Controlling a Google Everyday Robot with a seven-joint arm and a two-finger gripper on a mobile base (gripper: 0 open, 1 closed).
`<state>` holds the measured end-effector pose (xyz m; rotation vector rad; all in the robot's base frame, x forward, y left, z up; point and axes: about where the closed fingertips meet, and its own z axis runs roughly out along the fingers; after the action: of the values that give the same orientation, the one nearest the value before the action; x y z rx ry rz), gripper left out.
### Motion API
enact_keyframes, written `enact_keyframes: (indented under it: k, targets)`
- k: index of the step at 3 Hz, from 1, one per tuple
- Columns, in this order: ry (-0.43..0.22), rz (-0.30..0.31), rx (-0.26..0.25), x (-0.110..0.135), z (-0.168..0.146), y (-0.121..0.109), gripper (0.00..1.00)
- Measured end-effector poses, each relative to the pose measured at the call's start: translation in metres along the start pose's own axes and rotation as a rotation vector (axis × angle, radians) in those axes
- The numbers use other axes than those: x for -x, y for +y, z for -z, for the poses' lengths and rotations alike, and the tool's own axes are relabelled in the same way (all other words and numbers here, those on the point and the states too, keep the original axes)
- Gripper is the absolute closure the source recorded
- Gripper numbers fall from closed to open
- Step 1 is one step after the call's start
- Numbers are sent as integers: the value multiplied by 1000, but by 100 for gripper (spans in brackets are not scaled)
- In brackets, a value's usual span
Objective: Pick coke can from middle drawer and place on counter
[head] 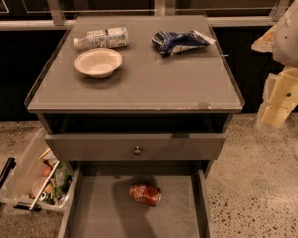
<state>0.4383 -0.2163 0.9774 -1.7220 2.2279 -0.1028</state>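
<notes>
Lying in the middle drawer [99,209], the coke can [145,194] is well apart from the claw [275,114], which is open.

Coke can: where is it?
The coke can lies on its side in the middle drawer, bottom centre of view; gripper hangs right of the counter.

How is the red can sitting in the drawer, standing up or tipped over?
Tipped over. The coke can lies on its side on the middle drawer floor. The gripper hangs right of the counter.

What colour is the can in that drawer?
The coke can is red with white lettering, camera view; gripper hangs right of counter.
</notes>
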Motion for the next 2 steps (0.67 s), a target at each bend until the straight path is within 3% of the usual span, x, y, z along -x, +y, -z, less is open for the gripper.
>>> enact_keyframes:
  k: [2]
  targets:
    - [-42,37,5,9,-25,25,0]
